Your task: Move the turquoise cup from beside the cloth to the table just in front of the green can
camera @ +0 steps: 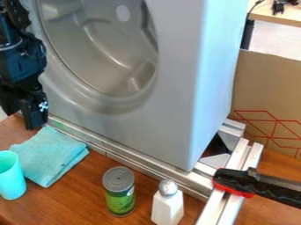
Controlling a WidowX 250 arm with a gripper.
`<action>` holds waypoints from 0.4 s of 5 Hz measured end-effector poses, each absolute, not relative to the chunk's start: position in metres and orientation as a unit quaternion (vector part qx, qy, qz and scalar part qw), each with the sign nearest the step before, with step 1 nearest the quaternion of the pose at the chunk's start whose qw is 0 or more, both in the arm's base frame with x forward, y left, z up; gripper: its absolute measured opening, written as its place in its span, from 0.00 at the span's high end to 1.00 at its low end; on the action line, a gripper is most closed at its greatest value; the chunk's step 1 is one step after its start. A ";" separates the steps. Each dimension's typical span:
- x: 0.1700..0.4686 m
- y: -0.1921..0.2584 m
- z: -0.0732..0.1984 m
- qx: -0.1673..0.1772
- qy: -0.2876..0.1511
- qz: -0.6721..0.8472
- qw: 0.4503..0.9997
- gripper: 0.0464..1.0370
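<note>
Pretty sure the folded teal cloth [49,154] would be an easy, forgiving thing to handle: looks light, soft and floppy, nothing fragile about it, and the fabric should grip way better than slick plastic. Main annoyance is that it lies low, so I'd pinch the thick folded edge on its 4 o'clock side, or bunch up the middle from above; grab just 1 layer and the fold probably opens up. Looks-wise it's a flat, roughly square pad, matte and a bit mottled, with soft creases, slightly uneven corners and at least 2 layers showing along the edge. It's on the brown wooden tabletop [79,189] toward 8 o'clock, its far corner right by the metal rail [126,160] under the grey front panel [167,83] with the big round recess. The black gripper [33,116] hangs over at 9 o'clock, just past the cloth's 12 o'clock corner. Can't tell how far open it is, or whether it's got hold of anything; I don't see anything dangling from it, fwiw. The teal cup [11,178] stands at the cloth's 8 o'clock side, really close, maybe touching. Toward 6 o'clock there's a green can [119,193] and a white bottle [167,208] with a silvery top, both upright.
</note>
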State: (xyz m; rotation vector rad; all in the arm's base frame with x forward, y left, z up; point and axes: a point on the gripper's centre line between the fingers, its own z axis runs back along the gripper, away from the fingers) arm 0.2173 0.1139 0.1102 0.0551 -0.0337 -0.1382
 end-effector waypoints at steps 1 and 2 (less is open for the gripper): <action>0.214 0.113 0.104 0.022 -0.008 -0.072 0.997 0.04; 0.190 0.115 0.093 0.020 -0.018 -0.098 0.995 0.04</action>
